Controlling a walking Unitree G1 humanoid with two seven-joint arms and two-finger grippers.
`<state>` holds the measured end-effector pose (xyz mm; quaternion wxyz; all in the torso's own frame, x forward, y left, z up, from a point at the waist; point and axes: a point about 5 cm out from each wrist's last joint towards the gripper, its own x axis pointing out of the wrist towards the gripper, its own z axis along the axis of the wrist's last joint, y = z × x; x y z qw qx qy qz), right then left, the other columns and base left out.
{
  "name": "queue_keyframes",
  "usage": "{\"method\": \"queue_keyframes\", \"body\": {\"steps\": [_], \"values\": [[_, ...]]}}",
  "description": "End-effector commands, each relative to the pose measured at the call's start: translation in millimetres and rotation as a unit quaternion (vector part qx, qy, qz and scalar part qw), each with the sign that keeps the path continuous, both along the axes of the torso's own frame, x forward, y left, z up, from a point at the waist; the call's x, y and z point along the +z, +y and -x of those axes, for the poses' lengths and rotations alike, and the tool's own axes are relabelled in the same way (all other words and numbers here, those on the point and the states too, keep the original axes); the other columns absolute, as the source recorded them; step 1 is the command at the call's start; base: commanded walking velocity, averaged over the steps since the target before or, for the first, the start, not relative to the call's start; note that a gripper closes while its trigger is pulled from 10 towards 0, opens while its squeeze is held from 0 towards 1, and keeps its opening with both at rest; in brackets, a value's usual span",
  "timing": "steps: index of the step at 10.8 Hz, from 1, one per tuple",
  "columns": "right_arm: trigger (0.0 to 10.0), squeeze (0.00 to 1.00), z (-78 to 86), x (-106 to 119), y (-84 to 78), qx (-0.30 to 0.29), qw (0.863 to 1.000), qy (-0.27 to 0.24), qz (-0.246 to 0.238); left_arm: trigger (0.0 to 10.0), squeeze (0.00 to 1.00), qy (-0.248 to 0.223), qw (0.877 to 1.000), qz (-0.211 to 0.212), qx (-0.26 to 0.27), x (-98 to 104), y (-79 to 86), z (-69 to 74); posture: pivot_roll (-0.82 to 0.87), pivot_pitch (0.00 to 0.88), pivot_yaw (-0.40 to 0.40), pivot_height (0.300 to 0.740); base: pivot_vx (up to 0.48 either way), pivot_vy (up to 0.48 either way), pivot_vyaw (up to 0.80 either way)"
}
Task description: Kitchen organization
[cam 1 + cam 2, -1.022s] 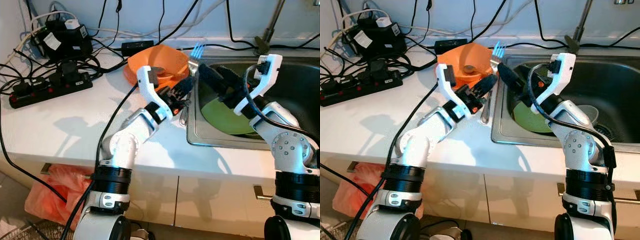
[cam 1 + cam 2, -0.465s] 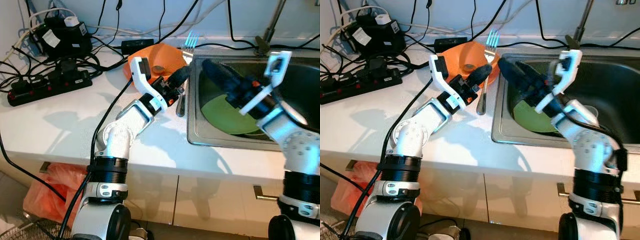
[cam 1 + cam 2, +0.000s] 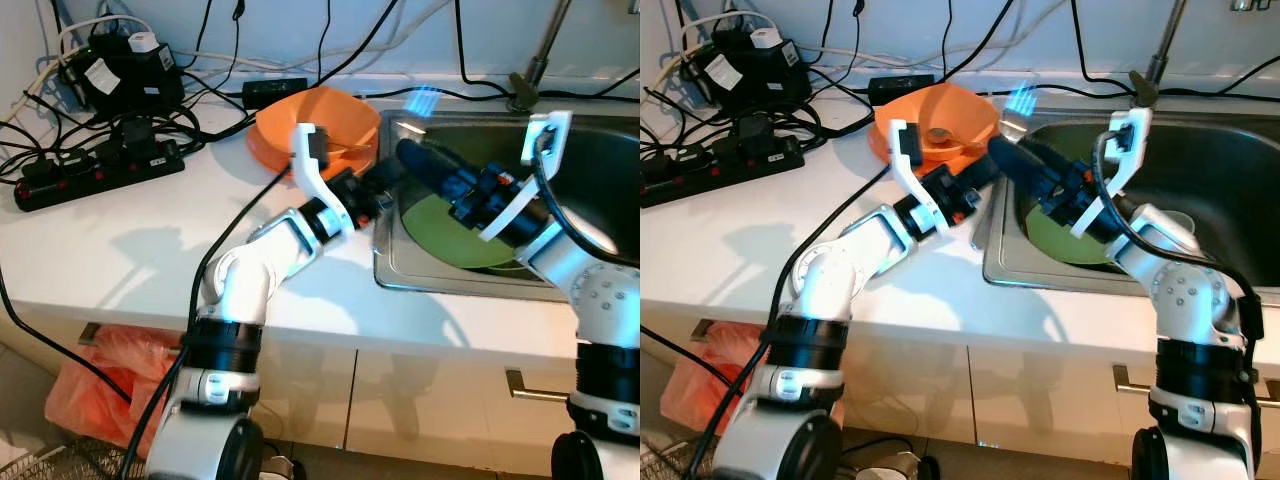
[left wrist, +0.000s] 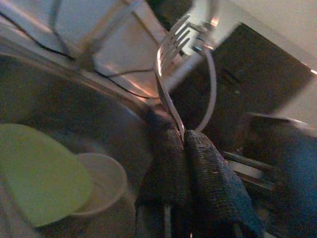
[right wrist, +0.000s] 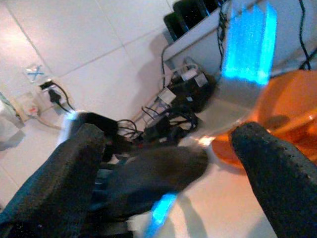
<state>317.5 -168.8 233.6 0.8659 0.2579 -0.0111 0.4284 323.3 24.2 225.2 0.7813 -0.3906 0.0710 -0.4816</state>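
Showing, head views: left gripper (image 3: 985,172) at the steel sink's (image 3: 390,270) left rim, fingers clenched on a silver metal fork (image 3: 1017,106), tines raised past the fingertips toward the wall, beside an orange plastic bowl (image 3: 320,120). Right gripper (image 3: 425,165) spread, meeting it.

Left wrist view: fork handle (image 4: 171,106) pinched between the fingers (image 4: 208,163), long axis along them, tines beyond; round green plate (image 4: 39,173) in the basin.

Right wrist view: fingers (image 5: 270,168) parted either side of the left's fingertips.

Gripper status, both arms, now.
Left gripper: shut on the fork.
Right gripper: open, fingers spread at the sink edge, holding nothing.
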Motion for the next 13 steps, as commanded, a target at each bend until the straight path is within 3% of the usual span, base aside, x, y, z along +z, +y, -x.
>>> {"method": "queue_keyframes", "body": {"steps": [1,7,8,13], "values": [[10.0,0.0,-3.5,6.0,3.4,0.011,1.0,-0.012,0.005,0.0,0.0,-0.011,0.999,0.016,-0.041,4.0,-10.5,11.1,0.12,0.04,0.061,0.74,0.0,0.0,0.0],[10.0,0.0,-21.5,17.8,-5.3,0.016,0.999,-0.027,0.023,0.0,0.0,-0.008,0.997,0.007,-0.08,-8.1,3.3,23.4,0.12,0.037,0.037,0.74,0.0,0.0,0.0],[0.0,0.0,-22.2,21.0,-8.7,0.017,0.999,-0.03,0.011,0.0,0.0,-0.006,0.997,0.007,-0.072,-7.9,7.0,21.1,0.12,0.036,0.033,0.74,0.0,0.0,0.0],[0.0,0.0,-23.0,21.6,-12.8,0.02,0.999,-0.035,0.02,0.0,0.0,-0.009,0.997,0.01,-0.072,-7.8,9.3,21.0,0.12,0.032,0.025,0.74,0.0,0.0,0.0]]}}
